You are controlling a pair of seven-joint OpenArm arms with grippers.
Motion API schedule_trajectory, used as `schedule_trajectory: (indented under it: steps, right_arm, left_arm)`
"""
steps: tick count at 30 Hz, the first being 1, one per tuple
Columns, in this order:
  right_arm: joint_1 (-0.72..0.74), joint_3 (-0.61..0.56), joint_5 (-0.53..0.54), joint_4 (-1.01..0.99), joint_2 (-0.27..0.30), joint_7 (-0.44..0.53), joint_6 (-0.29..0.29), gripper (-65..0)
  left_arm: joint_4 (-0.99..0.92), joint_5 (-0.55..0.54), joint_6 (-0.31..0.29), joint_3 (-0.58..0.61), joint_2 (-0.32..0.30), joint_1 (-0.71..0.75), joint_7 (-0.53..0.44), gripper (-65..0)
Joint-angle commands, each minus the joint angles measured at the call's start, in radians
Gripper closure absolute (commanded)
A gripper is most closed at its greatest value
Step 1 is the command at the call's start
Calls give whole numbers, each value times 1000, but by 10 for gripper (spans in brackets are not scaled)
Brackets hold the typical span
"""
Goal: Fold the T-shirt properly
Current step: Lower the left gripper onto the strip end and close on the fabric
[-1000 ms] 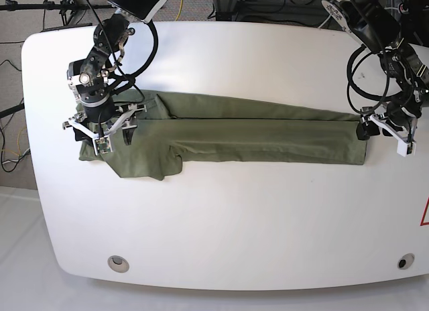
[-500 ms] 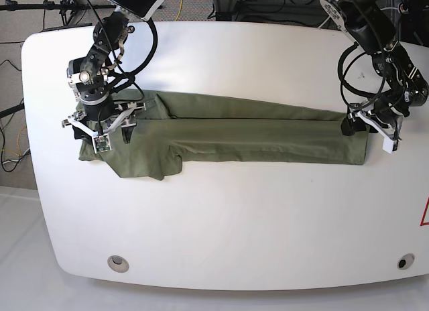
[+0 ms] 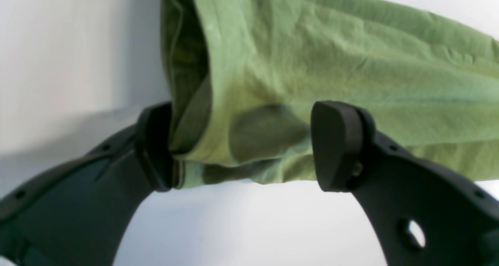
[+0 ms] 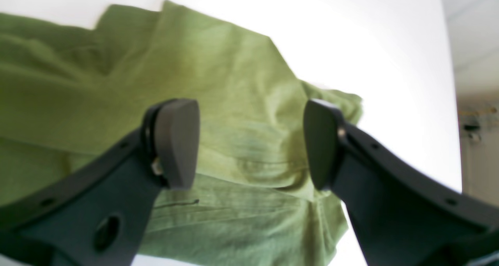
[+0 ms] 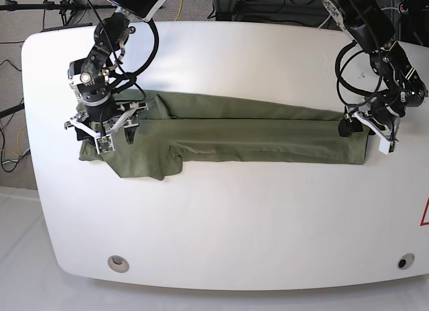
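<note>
Straddling the stacked hem end of the T-shirt [image 5: 255,133], which lies as a long band on the table [image 5: 221,224], the wide left claw [image 3: 241,145] risks pinching only upper layers, while the wide right claw [image 4: 249,141] hangs empty above the collar end.

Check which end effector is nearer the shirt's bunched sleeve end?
Right. The right end effector hangs open directly over the bunched sleeve end of the T-shirt. The left end effector straddles the opposite end, open around the edge.
</note>
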Motion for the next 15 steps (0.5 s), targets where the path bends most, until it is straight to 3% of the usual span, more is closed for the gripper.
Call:
schedule_trajectory:
  steps: [1, 15]
  right_arm:
    - [18, -2, 7, 20, 4, 23, -7, -397]
    - [31, -1, 4, 18, 4, 19, -7, -400]
  left_arm:
    - [17, 12, 6, -7, -12, -10, 7, -452]
    - [17, 9, 6, -35, -13, -25, -25, -452]
